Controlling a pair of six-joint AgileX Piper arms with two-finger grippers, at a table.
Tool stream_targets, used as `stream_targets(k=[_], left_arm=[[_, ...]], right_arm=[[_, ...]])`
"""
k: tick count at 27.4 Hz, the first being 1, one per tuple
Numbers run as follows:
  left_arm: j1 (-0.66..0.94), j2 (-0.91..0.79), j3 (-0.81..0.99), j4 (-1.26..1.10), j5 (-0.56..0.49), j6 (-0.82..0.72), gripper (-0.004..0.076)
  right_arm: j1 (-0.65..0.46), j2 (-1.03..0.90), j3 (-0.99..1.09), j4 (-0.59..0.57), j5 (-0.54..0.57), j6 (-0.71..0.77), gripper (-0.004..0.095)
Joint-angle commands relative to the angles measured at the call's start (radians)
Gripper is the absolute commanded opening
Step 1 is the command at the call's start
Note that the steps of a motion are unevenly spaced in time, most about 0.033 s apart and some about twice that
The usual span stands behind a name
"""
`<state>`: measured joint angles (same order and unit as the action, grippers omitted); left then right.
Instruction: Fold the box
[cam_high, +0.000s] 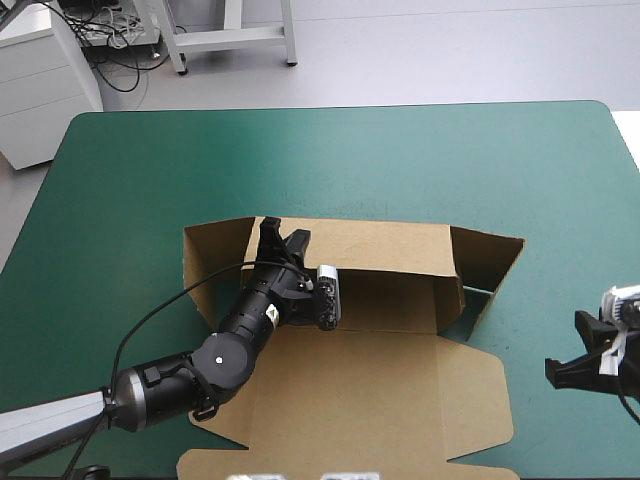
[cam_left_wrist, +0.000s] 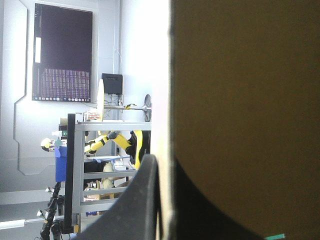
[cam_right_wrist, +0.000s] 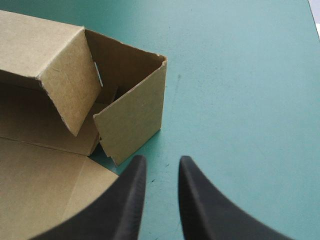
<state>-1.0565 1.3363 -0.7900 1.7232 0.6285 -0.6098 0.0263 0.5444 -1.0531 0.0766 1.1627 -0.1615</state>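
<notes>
Clock directions are read from above, with the far edge of the teal-green cover (cam_high: 130, 170) at 12 o'clock. The box (cam_high: 380, 390) is lying around the middle of the cover and reaching toward 6 o'clock. Its far wall and its end panels are standing raised, while the broad lid panel is lying flat toward the near edge. I am reaching my left gripper (cam_high: 283, 240) into the box's 10 o'clock corner, where the far wall is meeting the left end panel. In the left wrist view its black fingers (cam_left_wrist: 142, 200) are all but closed, one on each face of an upright sheet of brown board, so I am pinching a box wall between them; which wall I cannot tell. I am holding my right gripper (cam_high: 566, 345) at the box's 3 o'clock, apart from the board and over bare cover. Its two fingers are standing a narrow gap apart and are gripping nothing. The raised right end panel is standing near it, toward 10 o'clock.
</notes>
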Motion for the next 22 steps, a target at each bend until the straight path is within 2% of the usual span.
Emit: stream_targets(k=[1,3,5,11,16,22], left_arm=[[-0.007,-0.023,-0.027,0.045,0.050,-0.026,-0.0032],[-0.007,-0.023,-0.027,0.045,0.050,-0.026,-0.0032],[-0.007,-0.023,-0.027,0.045,0.050,-0.026,-0.0032],[-0.007,-0.023,-0.027,0.045,0.048,-0.028,-0.0032],[-0.007,-0.023,-0.027,0.048,0.048,-0.035,-0.0032],[-0.007,-0.023,-0.027,0.048,0.048,-0.044,-0.0032]], right_arm=[[-0.004,0.077,-0.076,-0.008,-0.093,-0.001,0.0558],[-0.004,0.126,-0.108,-0.024,-0.110,0.006,0.0679],[-0.004,0.177,-0.148,-0.032,-0.121,0.016,0.0721],[-0.004,0.396,-0.297,-0.056,-0.115,0.044,0.0721],[-0.004,0.548,-0.406,-0.020,-0.086,0.047,0.0721],[-0.004,0.784,-0.555,-0.020,0.004,0.077,0.0721]])
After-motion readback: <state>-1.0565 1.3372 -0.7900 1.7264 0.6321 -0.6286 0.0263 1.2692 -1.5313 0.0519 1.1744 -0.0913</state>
